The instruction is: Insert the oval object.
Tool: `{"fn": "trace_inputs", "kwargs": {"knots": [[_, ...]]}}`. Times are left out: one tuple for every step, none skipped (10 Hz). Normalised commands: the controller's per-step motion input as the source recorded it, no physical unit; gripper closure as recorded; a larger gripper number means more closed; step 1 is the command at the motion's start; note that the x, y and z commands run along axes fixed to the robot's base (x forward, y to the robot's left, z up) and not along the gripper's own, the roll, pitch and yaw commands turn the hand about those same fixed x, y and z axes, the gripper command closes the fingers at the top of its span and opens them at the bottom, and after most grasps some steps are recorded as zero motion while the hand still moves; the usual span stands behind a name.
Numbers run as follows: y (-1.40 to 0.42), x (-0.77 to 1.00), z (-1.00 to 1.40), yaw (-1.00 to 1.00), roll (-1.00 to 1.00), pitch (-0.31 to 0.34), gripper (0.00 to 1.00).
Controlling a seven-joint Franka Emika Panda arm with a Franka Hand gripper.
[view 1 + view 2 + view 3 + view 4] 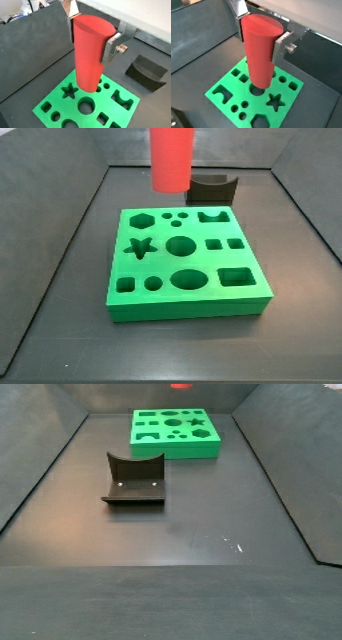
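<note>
My gripper (91,40) is shut on the oval object (87,55), a tall smooth red peg, near its flat top. It holds the peg upright, one silver finger (111,49) on each side. Both wrist views show this, with the gripper (261,37) around the peg (259,55). The peg hangs in the air above the green block (57,107), which has several shaped holes. In a side view the peg (171,158) is above the far edge of the block (187,303). A large oval hole (189,280) lies near the block's front. The gripper is out of both side views.
The dark fixture (211,188) stands just behind the green block and also shows in a wrist view (147,72). In a side view it (134,481) sits mid-floor in front of the block (177,434). Dark walls enclose the floor.
</note>
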Motion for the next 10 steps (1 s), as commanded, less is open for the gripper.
{"fn": "trace_inputs", "kwargs": {"knots": [[-0.89,0.27,-0.9,0.0,0.13,-0.126,1.0],[-0.92,0.26,-0.85,0.0,0.14,-0.14,1.0],[-0.95,0.21,-0.74,0.0,0.18,-0.167,1.0],[-0.95,0.25,-0.63,0.0,0.21,-0.184,1.0],[-0.93,0.25,-0.6,0.0,0.24,-0.144,1.0],[-0.9,0.19,-0.54,0.0,0.29,-0.116,1.0],[-0.84,0.1,-0.16,0.0,0.41,0.0,1.0],[-0.71,0.07,0.07,0.0,0.47,0.091,1.0],[-0.6,0.06,0.17,-0.01,0.44,0.113,1.0],[-0.53,0.0,0.02,0.0,0.42,0.06,1.0]]}}
